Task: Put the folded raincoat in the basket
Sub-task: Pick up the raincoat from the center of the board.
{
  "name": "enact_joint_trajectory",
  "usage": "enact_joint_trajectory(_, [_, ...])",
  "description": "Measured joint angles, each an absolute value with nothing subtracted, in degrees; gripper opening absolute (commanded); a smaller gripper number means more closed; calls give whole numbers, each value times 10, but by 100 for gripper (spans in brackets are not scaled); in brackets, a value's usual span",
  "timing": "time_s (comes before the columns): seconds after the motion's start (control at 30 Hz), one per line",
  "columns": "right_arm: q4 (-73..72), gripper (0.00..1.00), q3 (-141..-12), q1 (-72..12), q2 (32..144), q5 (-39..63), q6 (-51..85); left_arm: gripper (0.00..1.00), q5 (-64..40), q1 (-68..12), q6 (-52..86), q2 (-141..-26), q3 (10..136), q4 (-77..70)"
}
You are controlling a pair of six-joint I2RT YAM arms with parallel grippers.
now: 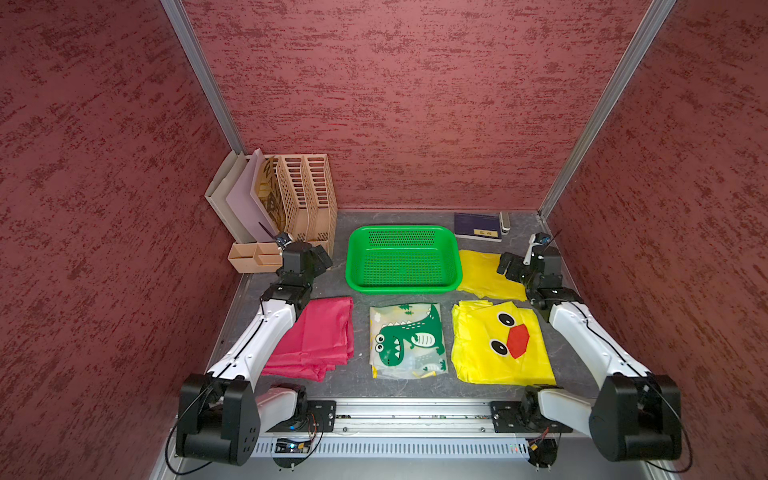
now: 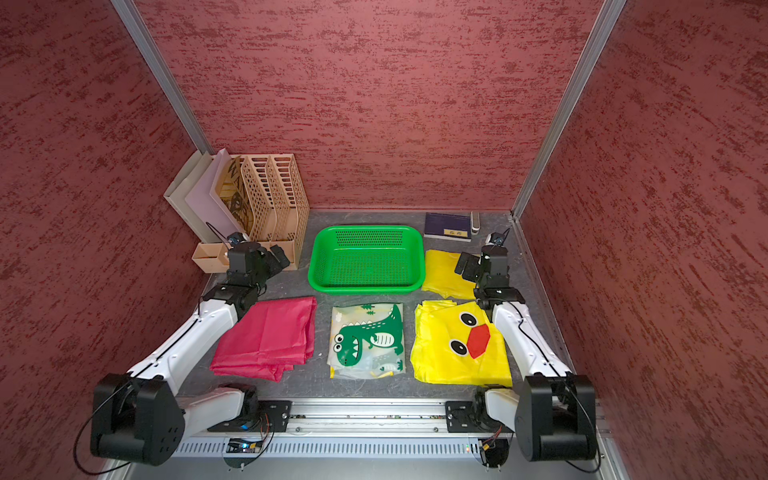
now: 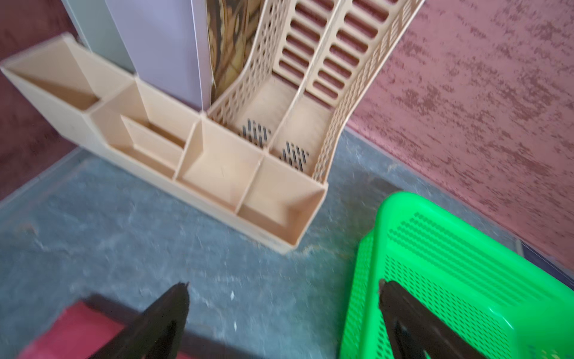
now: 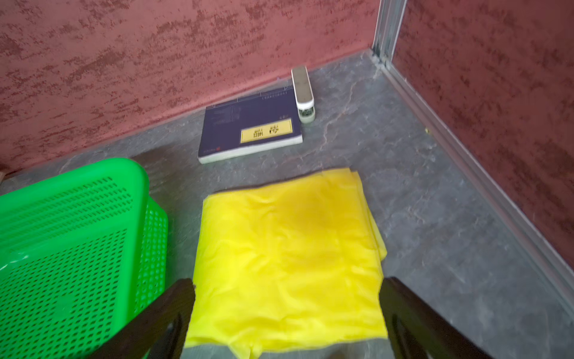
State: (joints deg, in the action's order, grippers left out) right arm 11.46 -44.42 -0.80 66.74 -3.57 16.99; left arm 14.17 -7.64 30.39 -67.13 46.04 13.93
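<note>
The bright green basket (image 1: 401,266) stands empty at the back middle of the table in both top views. Several folded raincoats lie flat around it: a red one (image 1: 320,336), a dinosaur-print one (image 1: 409,338), a yellow duck-face one (image 1: 498,345) and a plain yellow one (image 1: 478,274). My left gripper (image 1: 322,257) hangs open between the red raincoat and the basket's left wall (image 3: 366,279), holding nothing. Open and empty too, my right gripper (image 4: 287,282) hovers over the plain yellow raincoat (image 4: 289,217), right of the basket (image 4: 71,233).
A beige slotted file organizer (image 1: 299,195) with folders and small trays fills the back left corner, close to my left gripper. A dark book (image 4: 248,130) and a white stapler (image 4: 302,93) lie by the back wall on the right. Red walls close in three sides.
</note>
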Motion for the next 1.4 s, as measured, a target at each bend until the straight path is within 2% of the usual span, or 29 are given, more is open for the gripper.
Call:
enact_joint_trajectory(0.07, [161,90,-445,-11,639,-7,193,100,125,-103,332,-662,465,188])
enact_joint_trajectory(0.3, [267,88,-445,-48,566,96,237,100,61,-204,376,-653,465,288])
enact_joint_trajectory(0.63, [317,79,-408,-161,527,184,282,100,-76,-272,383,-653,424,291])
enact_joint_trajectory(0.87, [317,76,-375,-254,548,193,325,100,-129,-303,388,-636,387,288])
enact_joint_trajectory(1.1, [287,76,-374,-352,623,175,355,100,-144,-351,410,-639,365,257])
enact_joint_trajectory(1.4, [260,77,-374,-405,716,130,373,100,-140,-376,438,-643,338,236])
